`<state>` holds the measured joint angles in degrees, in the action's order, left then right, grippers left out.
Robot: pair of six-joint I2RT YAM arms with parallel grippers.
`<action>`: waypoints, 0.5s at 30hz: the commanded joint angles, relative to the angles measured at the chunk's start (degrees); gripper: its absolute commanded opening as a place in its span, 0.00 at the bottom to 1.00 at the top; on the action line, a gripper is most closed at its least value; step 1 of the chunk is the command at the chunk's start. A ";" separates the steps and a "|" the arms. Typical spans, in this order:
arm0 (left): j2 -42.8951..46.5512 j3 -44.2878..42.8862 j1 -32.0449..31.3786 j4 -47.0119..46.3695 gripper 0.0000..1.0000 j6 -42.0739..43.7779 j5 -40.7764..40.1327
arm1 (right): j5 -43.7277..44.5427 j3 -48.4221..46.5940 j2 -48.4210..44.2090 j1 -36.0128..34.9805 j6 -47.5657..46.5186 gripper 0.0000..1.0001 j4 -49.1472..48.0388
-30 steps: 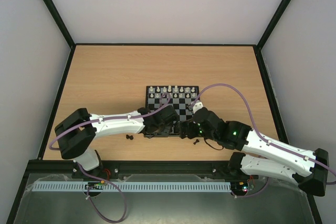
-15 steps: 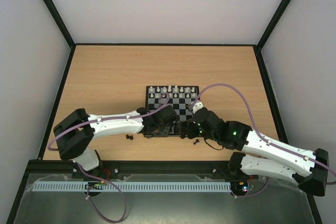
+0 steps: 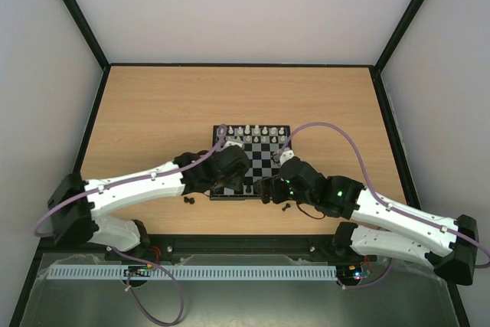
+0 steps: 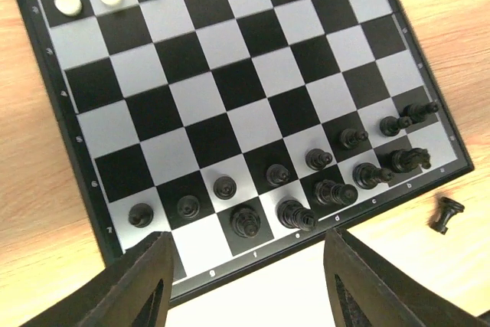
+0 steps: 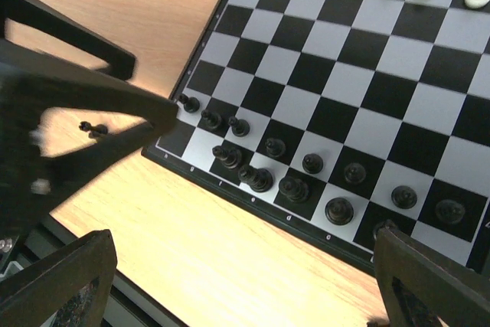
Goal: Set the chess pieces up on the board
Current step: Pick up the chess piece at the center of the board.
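Note:
The board [image 3: 264, 160] lies at the table's middle, with white pieces [image 3: 253, 130] along its far edge. My left gripper [image 3: 228, 176] hovers over the near left corner, open and empty. In the left wrist view [image 4: 249, 296] its jaws straddle the board's [image 4: 230, 82] near edge, below two rows of black pieces [image 4: 295, 214]. My right gripper [image 3: 269, 189] is open and empty over the near edge. Its wrist view [image 5: 245, 289] shows the board [image 5: 360, 67] and the black pieces [image 5: 293, 188]. Two loose black pieces lie on the table left of the board, another [image 3: 285, 206] lies by the right gripper.
The two grippers are close together at the board's near edge; the left one fills the left of the right wrist view [image 5: 69, 120]. Loose black pieces show in the wrist views [image 4: 446, 214] [image 5: 94, 129]. Black rails and grey walls bound the table [image 3: 153, 112].
The left arm has swung, its elbow dropping down and left, and its gripper has shifted slightly left and away over the board. The right gripper has stayed over the near edge.

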<state>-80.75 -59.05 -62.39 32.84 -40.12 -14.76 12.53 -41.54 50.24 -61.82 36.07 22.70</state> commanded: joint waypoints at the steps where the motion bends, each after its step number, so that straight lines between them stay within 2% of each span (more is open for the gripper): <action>1: 6.48 2.26 -0.19 2.31 0.59 -1.48 -3.69 | -2.63 -0.98 2.31 0.30 2.77 0.93 2.22; 10: 17.14 11.94 1.53 3.88 0.74 -7.39 -5.27 | -3.83 -0.71 4.43 0.29 2.88 0.92 0.82; 15: 20.17 18.07 2.43 4.34 0.93 -11.83 -4.22 | -2.90 -2.08 4.82 0.29 1.05 0.92 1.41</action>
<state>-62.30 -44.31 -60.66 34.76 -47.44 -18.52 9.04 -41.63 54.57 -61.73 38.37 22.74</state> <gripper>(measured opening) 0.887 0.920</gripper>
